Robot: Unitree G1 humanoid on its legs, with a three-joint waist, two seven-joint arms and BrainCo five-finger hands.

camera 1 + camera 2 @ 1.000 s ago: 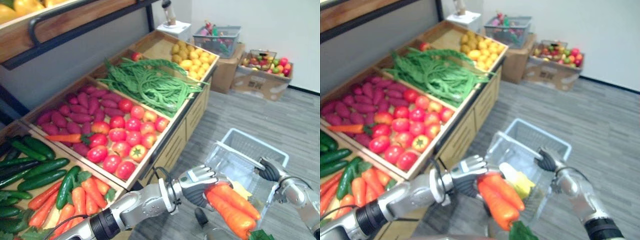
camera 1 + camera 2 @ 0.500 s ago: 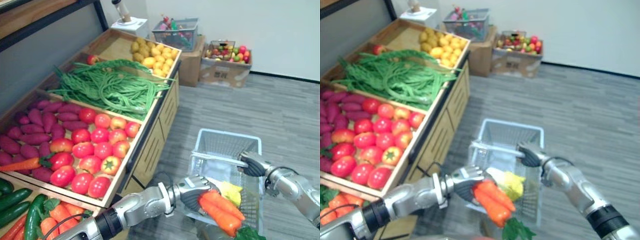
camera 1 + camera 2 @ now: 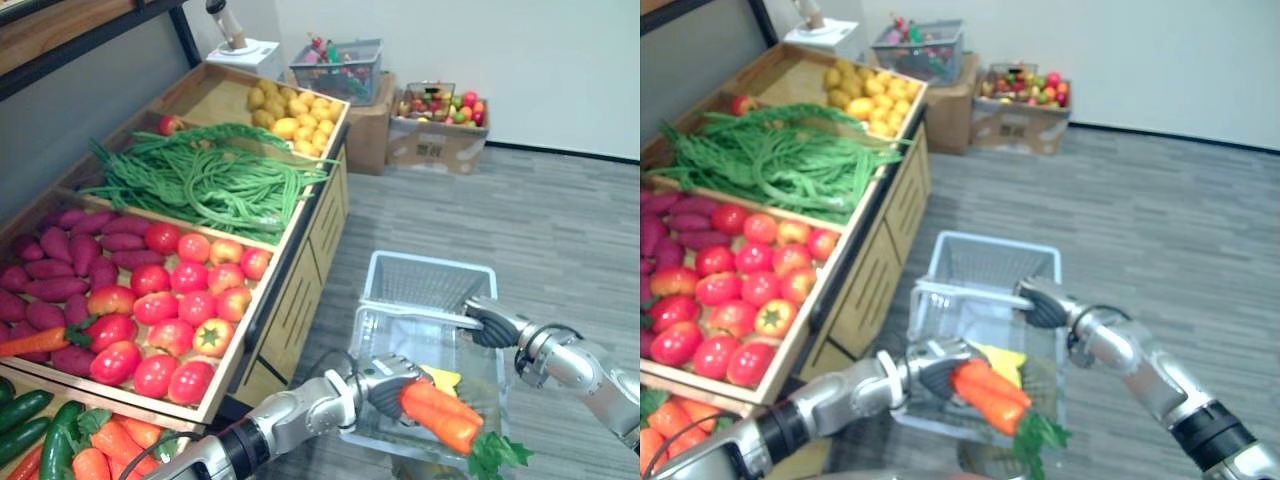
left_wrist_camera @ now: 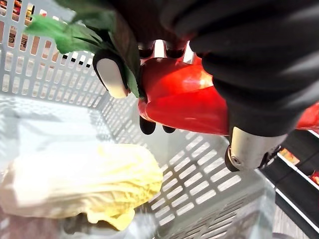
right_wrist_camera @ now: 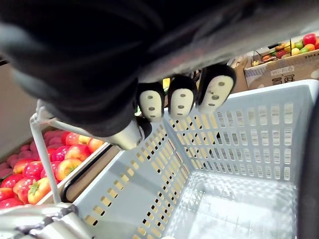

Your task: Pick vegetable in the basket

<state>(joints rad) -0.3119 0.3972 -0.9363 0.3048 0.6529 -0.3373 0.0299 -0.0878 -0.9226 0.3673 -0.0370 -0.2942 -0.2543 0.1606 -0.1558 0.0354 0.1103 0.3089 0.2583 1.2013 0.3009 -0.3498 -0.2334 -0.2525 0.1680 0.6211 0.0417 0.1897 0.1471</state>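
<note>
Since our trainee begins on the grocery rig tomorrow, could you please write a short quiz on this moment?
1. True or false: the left robot hand holds carrots over the basket.
2. What does the right robot hand grip? A the basket's handle; B the carrots; C nothing.
3. In a word or two: which vegetable lies on the basket's bottom?

Key: 1 true; 2 A; 3 a pale yellow cabbage.
</note>
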